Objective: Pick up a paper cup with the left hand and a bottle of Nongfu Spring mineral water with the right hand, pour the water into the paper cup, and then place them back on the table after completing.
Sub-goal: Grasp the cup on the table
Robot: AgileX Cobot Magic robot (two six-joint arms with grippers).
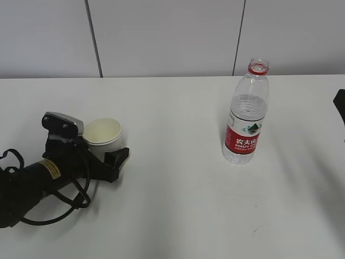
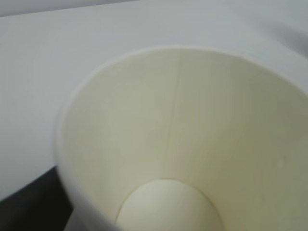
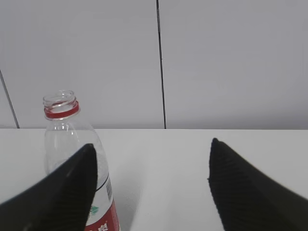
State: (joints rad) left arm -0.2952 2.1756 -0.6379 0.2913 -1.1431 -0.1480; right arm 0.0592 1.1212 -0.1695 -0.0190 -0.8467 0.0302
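I have my left hand (image 1: 105, 156) around the paper cup (image 1: 102, 133) on the table (image 1: 178, 205), but whether it pinches, I cannot tell. My right hand (image 3: 151, 185) is spread, the Nongfu Spring bottle (image 1: 246, 113) standing left of its gap. Next I must centre and grasp the bottle.

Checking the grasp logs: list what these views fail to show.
- Exterior view: left hand jaw state, hidden behind the cup.
- Left wrist view: the cup fills the frame; only one finger visible.
- Exterior view: right hand cut off by the right edge.
- Right wrist view: bottle base cut off by the bottom edge.
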